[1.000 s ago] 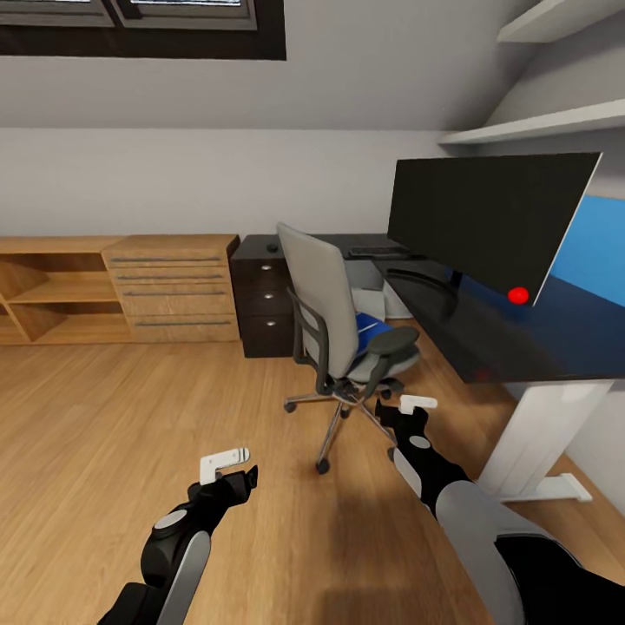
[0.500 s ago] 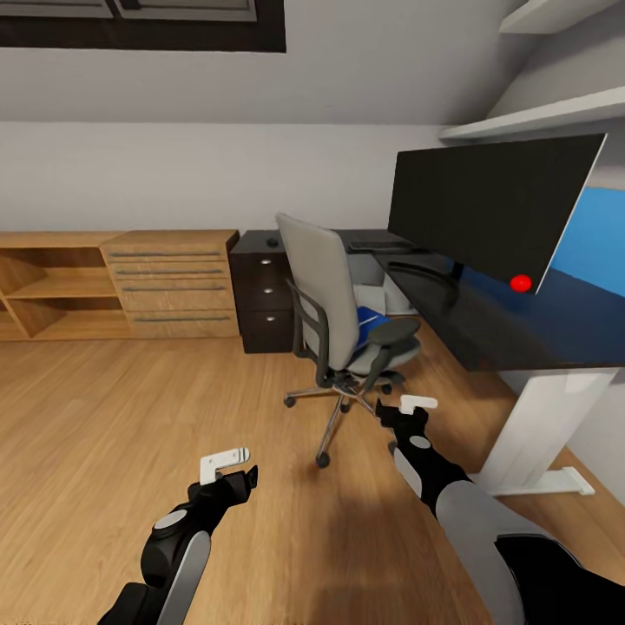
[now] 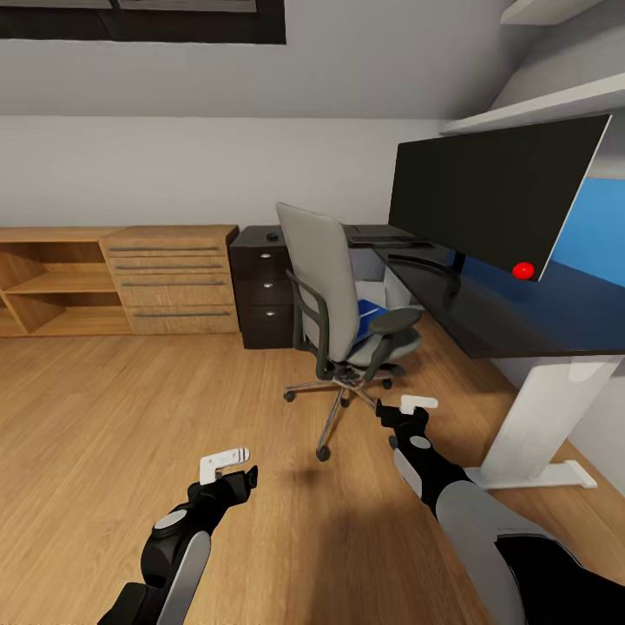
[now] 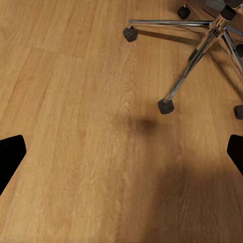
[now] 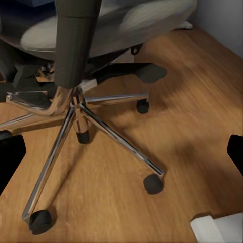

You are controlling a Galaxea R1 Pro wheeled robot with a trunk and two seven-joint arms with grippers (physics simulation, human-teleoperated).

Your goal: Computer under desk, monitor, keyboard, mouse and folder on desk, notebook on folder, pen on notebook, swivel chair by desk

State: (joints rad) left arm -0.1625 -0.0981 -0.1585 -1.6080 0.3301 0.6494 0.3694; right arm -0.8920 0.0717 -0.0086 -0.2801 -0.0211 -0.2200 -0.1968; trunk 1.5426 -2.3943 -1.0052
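Robot's parked facing the swivel chair [image 3: 334, 299], blue folder [image 3: 371, 310] on its seat. Left gripper [image 3: 227, 469] and right gripper [image 3: 415, 411] hang low, spread wide, empty, probably prepping the grab.

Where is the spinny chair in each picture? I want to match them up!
Head view: the chair stands mid-picture, between the robot and the desk, its back turned toward the camera.
Left wrist view: its chrome legs and casters show at the upper right, over the wood floor.
Right wrist view: its seat, armrest and chrome base take up the upper left and middle.
Shared landmark: the chrome base on casters.
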